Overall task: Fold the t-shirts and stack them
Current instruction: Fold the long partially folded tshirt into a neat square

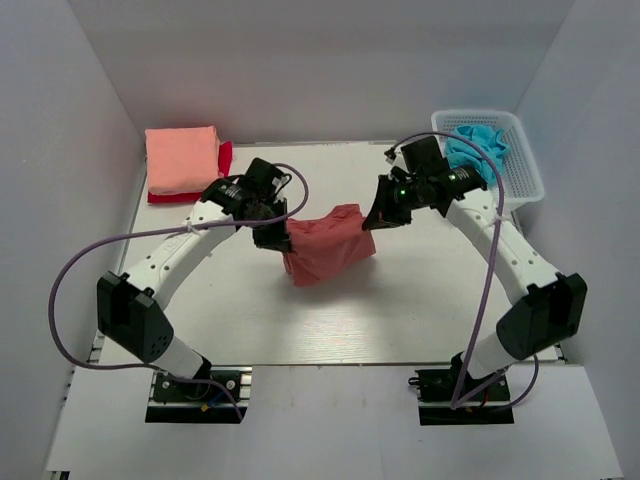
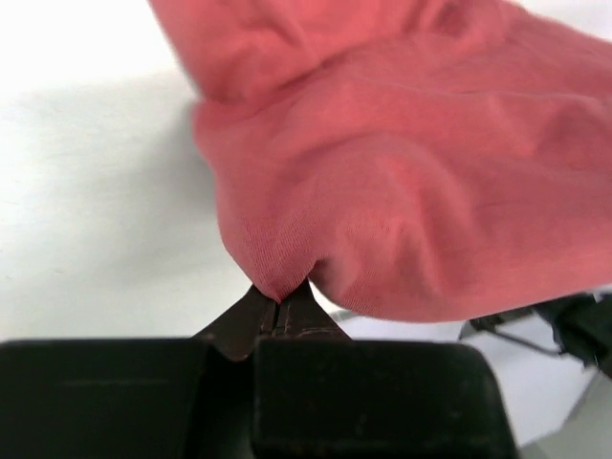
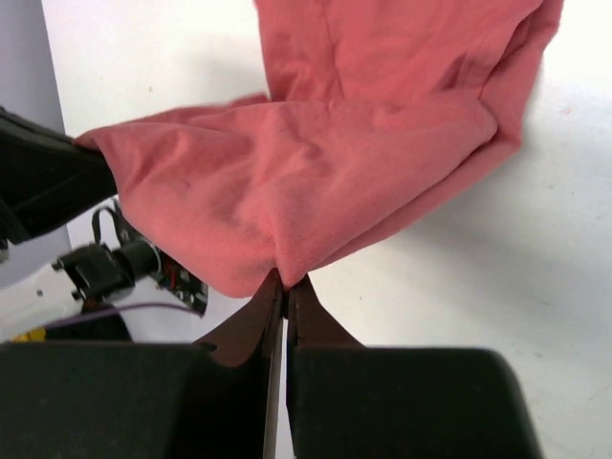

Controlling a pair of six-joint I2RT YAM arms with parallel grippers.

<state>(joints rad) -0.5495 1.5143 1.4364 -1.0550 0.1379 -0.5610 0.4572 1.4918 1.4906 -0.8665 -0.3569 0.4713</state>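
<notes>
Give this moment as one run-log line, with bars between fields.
left hand: shut on shirt | right hand: shut on shirt | shirt: bunched, held between hands | pile: far left

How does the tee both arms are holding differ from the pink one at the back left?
The brick-red tee is bunched, pinched by the left gripper and right gripper; the salmon-pink tee lies folded flat, ungripped. The brick-red tee is darker, the salmon-pink tee paler. Both are plain, reddish cloth.
</notes>
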